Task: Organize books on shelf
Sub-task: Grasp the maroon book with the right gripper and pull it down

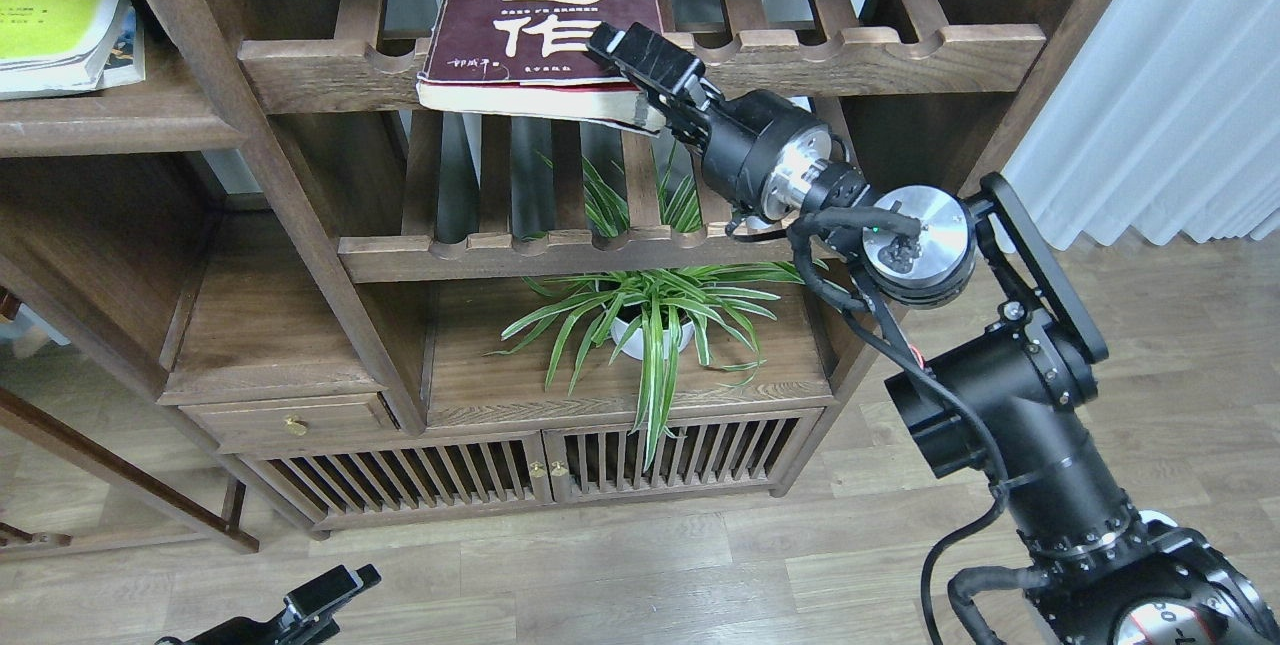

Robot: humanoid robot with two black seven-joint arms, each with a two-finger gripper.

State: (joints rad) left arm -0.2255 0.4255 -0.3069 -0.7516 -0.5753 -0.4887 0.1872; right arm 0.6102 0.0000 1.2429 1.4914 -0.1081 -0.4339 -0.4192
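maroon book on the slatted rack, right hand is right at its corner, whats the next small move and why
Probably close the right hand on the maroon book. Its upper finger lies over the cover at the front right corner, which overhangs the rack rail, so a grip there looks possible. Whether the lower finger is under the book is hidden, so ease in slightly if not. The left hand is low and far away.

Open gap under maroon book (pixel 540 20).

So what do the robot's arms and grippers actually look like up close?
Both are black. The right arm is built of thick rounded segments, with silver metal discs at the joints and black cables looping alongside. Its right gripper has flat rectangular fingers. The left gripper looks similar, though little shows.
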